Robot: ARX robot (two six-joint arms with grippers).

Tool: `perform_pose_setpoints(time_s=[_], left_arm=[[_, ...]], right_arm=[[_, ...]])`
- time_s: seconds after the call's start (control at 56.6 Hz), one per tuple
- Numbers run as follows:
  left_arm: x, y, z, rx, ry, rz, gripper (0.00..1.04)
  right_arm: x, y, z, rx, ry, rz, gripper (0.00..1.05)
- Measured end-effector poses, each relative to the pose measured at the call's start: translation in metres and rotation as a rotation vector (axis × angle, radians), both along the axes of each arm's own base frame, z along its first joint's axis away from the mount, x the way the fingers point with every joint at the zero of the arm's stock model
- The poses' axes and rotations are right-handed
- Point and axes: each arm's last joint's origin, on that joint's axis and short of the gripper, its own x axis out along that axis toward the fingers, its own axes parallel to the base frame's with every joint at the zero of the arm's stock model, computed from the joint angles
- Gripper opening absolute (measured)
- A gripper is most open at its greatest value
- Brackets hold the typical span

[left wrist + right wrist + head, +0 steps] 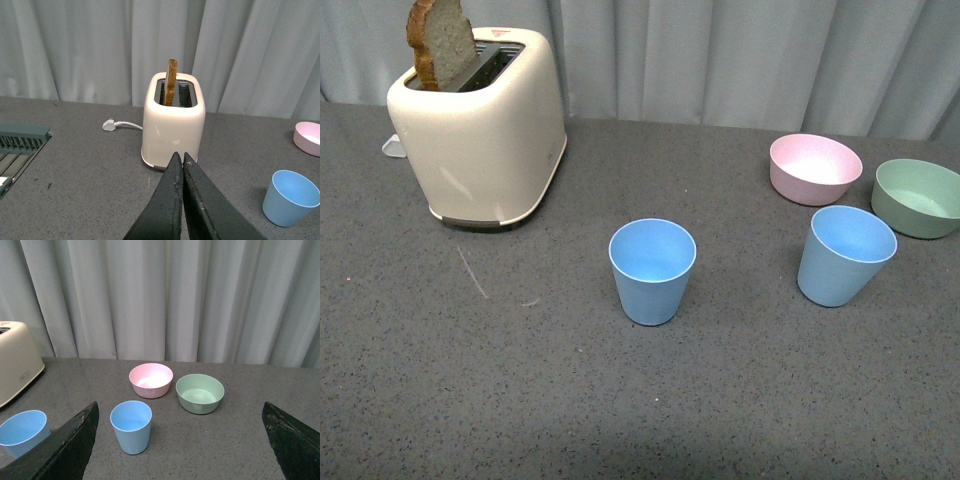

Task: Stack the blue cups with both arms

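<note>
Both blue cups stand upright on the tabletop (520, 400), well apart. Centre cup (652, 270) is right of the toaster (485, 140); right-hand cup (845, 255) is near the pink bowl (815, 168) and green bowl (918, 197). Left gripper (182, 156) has its jaws pressed together and is empty. Right gripper (180, 410) is spread wide and empty.

Suggest: open left, pinch centre cup's wall. Right lifts the other cup, centres it over the mouth and lowers straight, so the taper should nest it.

Toaster's small mark is unreadable, no other writing.
</note>
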Motion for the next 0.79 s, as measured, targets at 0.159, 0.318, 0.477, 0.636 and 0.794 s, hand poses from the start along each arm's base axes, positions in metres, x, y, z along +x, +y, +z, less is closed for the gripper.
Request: perform_pose_setpoints(time_s=[0.159,0.318,0.477,0.636,0.794], left_arm=[[-0.003,0.000,0.000,0.000,0.001,0.000,0.04],[-0.012,0.000,-0.005,0.000,0.031,0.000,0.04],[-0.015,0.000,-0.003,0.000,0.007,0.000,0.04],[-0.015,0.000,-0.003,0.000,0.006,0.000,0.15],[-0.015,0.000,-0.003,0.000,0.006,0.000,0.40]], right_arm=[[0.000,0.000,0.000,0.000,0.000,0.000,0.95],[0.000,0.000,0.000,0.000,0.000,0.000,0.95],[0.000,0.000,0.000,0.000,0.000,0.000,0.95],[0.000,0.000,0.000,0.000,0.000,0.000,0.95],[0.000,0.000,0.000,0.000,0.000,0.000,0.95]])
